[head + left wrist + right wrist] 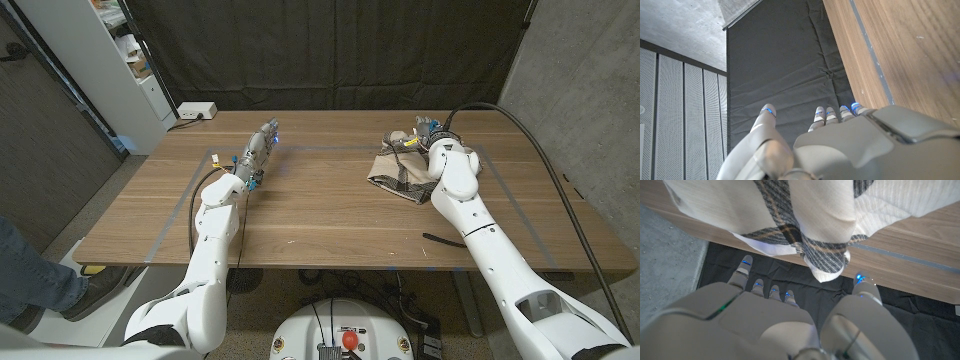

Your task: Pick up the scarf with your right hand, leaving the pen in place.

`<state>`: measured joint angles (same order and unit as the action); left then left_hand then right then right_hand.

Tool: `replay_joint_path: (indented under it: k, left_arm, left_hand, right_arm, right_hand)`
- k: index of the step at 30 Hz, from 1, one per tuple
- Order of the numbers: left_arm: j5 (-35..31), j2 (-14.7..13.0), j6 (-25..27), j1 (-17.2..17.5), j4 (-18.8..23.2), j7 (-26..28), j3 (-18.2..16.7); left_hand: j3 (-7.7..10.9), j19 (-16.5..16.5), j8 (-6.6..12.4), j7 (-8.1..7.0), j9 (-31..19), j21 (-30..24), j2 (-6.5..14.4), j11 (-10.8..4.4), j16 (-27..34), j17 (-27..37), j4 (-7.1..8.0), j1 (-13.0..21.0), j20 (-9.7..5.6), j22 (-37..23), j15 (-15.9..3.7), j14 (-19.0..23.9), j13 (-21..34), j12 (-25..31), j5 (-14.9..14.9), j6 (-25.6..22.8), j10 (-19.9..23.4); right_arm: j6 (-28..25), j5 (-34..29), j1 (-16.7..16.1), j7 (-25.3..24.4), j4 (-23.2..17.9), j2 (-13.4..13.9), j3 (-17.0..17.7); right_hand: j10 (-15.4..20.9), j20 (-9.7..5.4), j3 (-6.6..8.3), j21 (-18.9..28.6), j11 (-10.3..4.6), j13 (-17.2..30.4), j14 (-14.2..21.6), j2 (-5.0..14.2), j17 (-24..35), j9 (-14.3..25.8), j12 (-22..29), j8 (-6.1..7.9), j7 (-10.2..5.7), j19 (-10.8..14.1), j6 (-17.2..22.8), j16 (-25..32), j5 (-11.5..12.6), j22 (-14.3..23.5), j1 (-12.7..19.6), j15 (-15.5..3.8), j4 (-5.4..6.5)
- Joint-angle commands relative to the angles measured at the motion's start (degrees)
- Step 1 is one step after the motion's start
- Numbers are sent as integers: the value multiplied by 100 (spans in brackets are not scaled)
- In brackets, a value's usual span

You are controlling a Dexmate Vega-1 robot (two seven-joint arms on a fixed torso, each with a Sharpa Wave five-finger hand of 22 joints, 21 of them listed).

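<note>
wooden table (330, 215) with grey tape lines, black curtain (330, 50) behind. right hand (432, 137) hovers open over the plaid scarf (398, 170) near the far right edge; left hand (258, 150) empty, fingers extended. pen (442, 240) lies near the front right edge.

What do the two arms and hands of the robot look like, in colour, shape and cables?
Both arms have smooth, rounded white shells. A black cable runs along the left arm. The left hand and right hand are grey metal, with small coloured wires near the wrists. The fingertips carry small blue lights.
</note>
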<state>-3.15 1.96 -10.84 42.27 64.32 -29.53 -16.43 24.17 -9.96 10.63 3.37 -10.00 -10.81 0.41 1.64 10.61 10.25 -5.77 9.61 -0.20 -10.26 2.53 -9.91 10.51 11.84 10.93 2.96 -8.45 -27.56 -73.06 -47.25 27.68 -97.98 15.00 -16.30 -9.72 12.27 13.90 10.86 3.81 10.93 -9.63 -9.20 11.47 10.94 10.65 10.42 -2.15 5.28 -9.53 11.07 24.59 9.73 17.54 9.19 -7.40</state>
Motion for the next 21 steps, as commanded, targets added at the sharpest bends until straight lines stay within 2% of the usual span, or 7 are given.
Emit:
replay_joint_path:
  k: [1,10,14,17,21]
  left_arm:
    - [-43,3,20,-12,-12,4,31]
    - [72,71,-30,-43,-118,-25,-32]
    - [-2,43,-41,-75,-182,-30,8]
    - [-202,6,3,-25,-73,140,73]
    - [-119,7,-15,-57,-154,79,16]
  left_hand:
    - [13,-722,33,-7,-21,-31,64,5,5,17,-41,17,50,-11,24,-351,35,-7,-1,-35,-24]
    - [10,-725,37,-1,-20,-33,68,8,9,17,-44,16,50,-12,31,-343,35,-7,-2,-55,-26]
    - [9,-721,35,-3,-20,-36,71,18,11,17,-45,15,63,-12,31,-341,35,-6,-2,-55,-24]
    - [8,-724,32,-1,-20,-36,72,24,12,18,-47,14,69,-12,32,-339,35,-4,-3,-52,-20]
    - [7,-714,29,-4,-20,-41,74,19,15,18,-48,14,59,-12,32,-334,35,-3,-3,-50,-20]
  right_arm:
    - [-62,-21,55,31,127,29,-48]
    - [-101,51,102,-35,294,30,-26]
    - [-122,72,136,-47,368,32,-39]
    - [-117,98,154,-67,413,40,-50]
    - [-128,136,180,-86,489,45,-57]
  right_hand:
    - [-223,18,-16,20,39,10,-53,35,7,16,25,58,11,31,5,20,32,31,7,21,-3]
    - [-216,19,-31,15,34,10,-75,41,6,15,34,66,4,27,17,18,41,29,21,14,-5]
    - [-214,19,-38,11,31,10,-92,43,5,15,37,70,-2,23,21,15,46,28,29,17,-8]
    - [-211,19,-42,10,30,9,-99,45,4,15,40,71,-3,21,23,14,49,28,34,12,-9]
    - [-213,19,-48,7,25,9,-103,48,4,14,41,74,-4,17,26,16,53,27,43,7,-11]
